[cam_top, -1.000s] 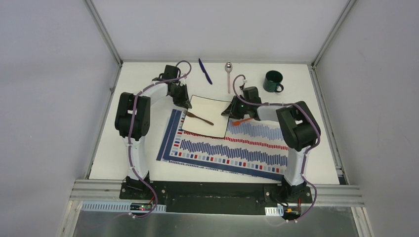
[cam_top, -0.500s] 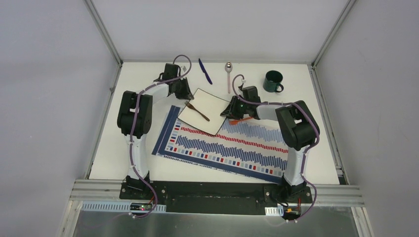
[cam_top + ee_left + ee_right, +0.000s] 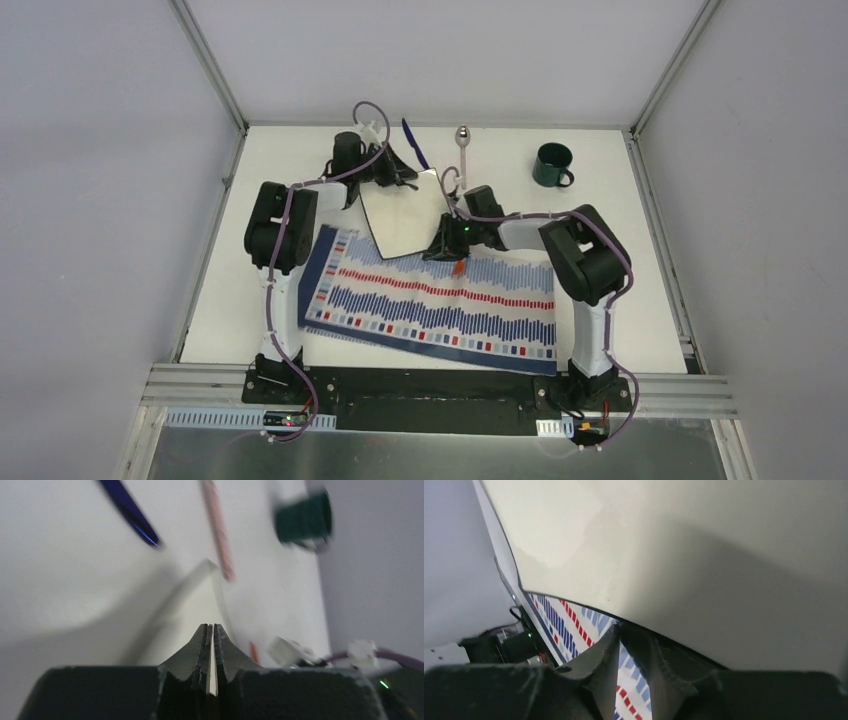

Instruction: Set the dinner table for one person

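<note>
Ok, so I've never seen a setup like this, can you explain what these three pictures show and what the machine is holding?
This is a table with two robot arms bolted at its near edge: a left arm and a right arm. The wide picture comes from a fixed camera above and behind them. The other two come from a small camera on each wrist, looking along its own fingers. On the table lie a striped placemat, a green mug, a spoon and a slim blue utensil. The left tool is shut over a square white plate, which lies low, mostly beyond the placemat. The right tool has its fingers apart at the plate's edge. Whether it touches the plate is unclear.
</note>
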Controlling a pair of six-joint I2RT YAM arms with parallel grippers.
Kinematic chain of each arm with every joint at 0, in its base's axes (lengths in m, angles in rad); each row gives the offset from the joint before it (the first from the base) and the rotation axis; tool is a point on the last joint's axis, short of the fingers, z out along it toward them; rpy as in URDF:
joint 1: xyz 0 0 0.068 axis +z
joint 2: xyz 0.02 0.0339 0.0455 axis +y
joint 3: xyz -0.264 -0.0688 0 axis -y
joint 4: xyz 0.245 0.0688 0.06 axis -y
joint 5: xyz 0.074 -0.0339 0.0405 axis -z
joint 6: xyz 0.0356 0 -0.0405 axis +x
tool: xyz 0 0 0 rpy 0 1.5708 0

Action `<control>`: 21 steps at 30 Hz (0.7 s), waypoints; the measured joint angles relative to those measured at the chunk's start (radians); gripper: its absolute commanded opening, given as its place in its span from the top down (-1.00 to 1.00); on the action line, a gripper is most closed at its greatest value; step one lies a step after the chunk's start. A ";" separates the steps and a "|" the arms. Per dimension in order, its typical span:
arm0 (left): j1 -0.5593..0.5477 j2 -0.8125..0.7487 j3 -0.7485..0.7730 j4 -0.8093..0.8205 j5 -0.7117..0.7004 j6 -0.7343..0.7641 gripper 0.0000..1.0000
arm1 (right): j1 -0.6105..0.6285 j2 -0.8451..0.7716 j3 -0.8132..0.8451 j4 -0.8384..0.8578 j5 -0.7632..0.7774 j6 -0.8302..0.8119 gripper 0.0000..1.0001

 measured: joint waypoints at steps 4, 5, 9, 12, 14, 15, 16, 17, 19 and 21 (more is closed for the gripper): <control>-0.089 -0.020 -0.055 -0.008 0.259 -0.085 1.00 | 0.119 0.060 0.045 0.079 -0.060 -0.053 1.00; -0.132 -0.020 -0.069 -0.018 0.238 -0.067 1.00 | 0.144 0.060 0.043 0.076 -0.060 -0.039 1.00; -0.112 -0.016 -0.100 -0.081 0.286 -0.074 1.00 | 0.152 0.048 0.032 0.070 -0.085 -0.071 1.00; -0.130 -0.017 -0.104 -0.125 0.327 -0.074 0.97 | 0.152 0.050 0.033 0.073 -0.092 -0.085 1.00; -0.128 -0.017 -0.104 -0.142 0.329 -0.074 0.98 | 0.151 0.050 0.033 0.074 -0.095 -0.090 1.00; -0.128 -0.017 -0.103 -0.147 0.328 -0.073 0.97 | 0.151 0.050 0.033 0.073 -0.093 -0.090 0.96; -0.128 -0.017 -0.100 -0.155 0.329 -0.072 0.94 | 0.151 0.050 0.033 0.073 -0.093 -0.091 0.87; -0.128 -0.017 -0.098 -0.160 0.329 -0.069 0.94 | 0.151 0.050 0.033 0.073 -0.093 -0.092 0.83; -0.128 -0.017 -0.080 -0.194 0.328 -0.053 0.93 | 0.150 0.050 0.033 0.071 -0.089 -0.098 0.52; -0.128 -0.012 -0.060 -0.231 0.327 -0.037 0.87 | 0.149 0.051 0.034 0.067 -0.084 -0.106 0.37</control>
